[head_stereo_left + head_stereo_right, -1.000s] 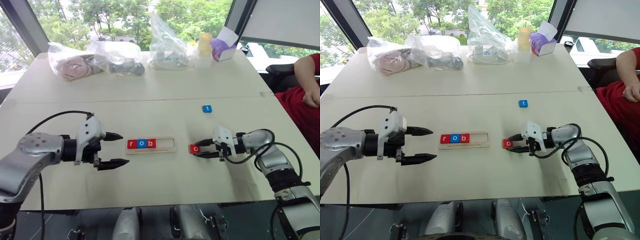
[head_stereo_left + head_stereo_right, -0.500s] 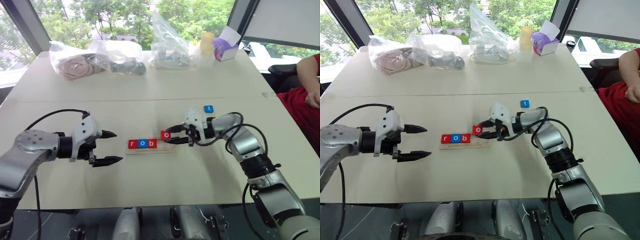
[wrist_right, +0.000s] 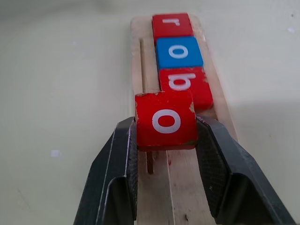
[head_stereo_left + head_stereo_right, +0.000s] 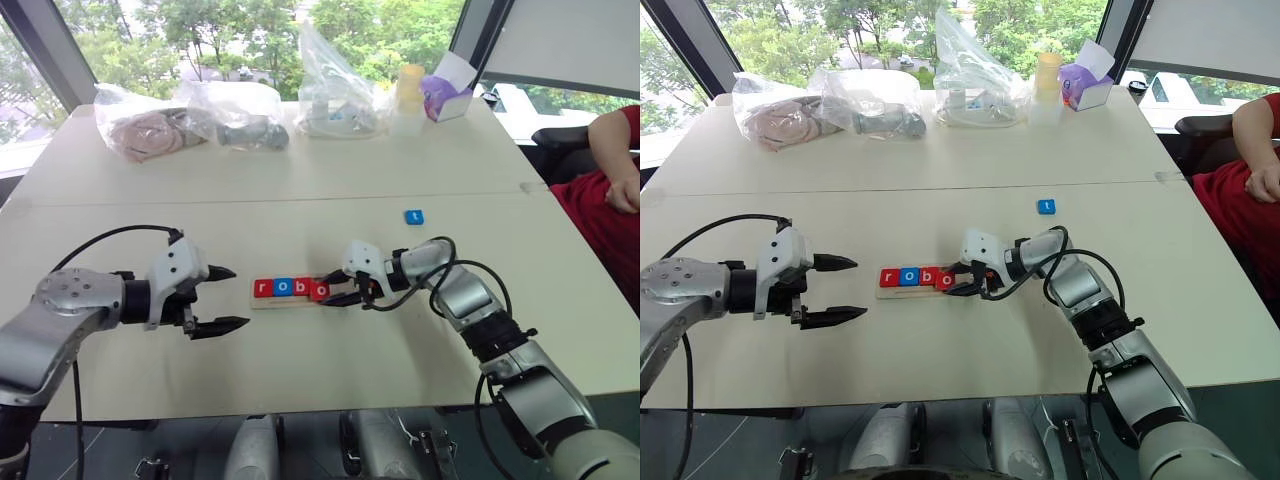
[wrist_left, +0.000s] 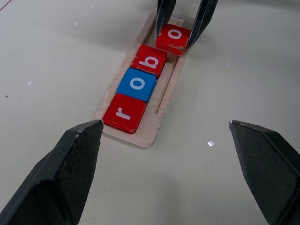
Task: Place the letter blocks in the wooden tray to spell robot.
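Here's the wooden tray (image 4: 300,296) lying flat near the middle of the pale table (image 4: 300,190), and it already carries three letter blocks in a row from its left end: a red r (image 5: 125,113), a blue o (image 5: 137,84) and a red b (image 5: 149,60), touching side to side. The right gripper (image 3: 165,136) has its two black fingers clamped on the sides of a red o block (image 3: 165,121), and it holds that block over the tray just beside the b, tilted and a little off the line of the row; whether it touches the wood, I cannot tell. The left gripper (image 4: 226,298) hangs off the tray's left end, near it but apart, its jaws spread wide with nothing between them. The blue t block (image 4: 414,217) lies alone on the table, well apart from the tray, beyond its right end. Far behind the tray sit clear plastic bags (image 4: 190,115) along the table's back edge, and a person's red sleeve (image 4: 612,130) shows off to the tray's far right
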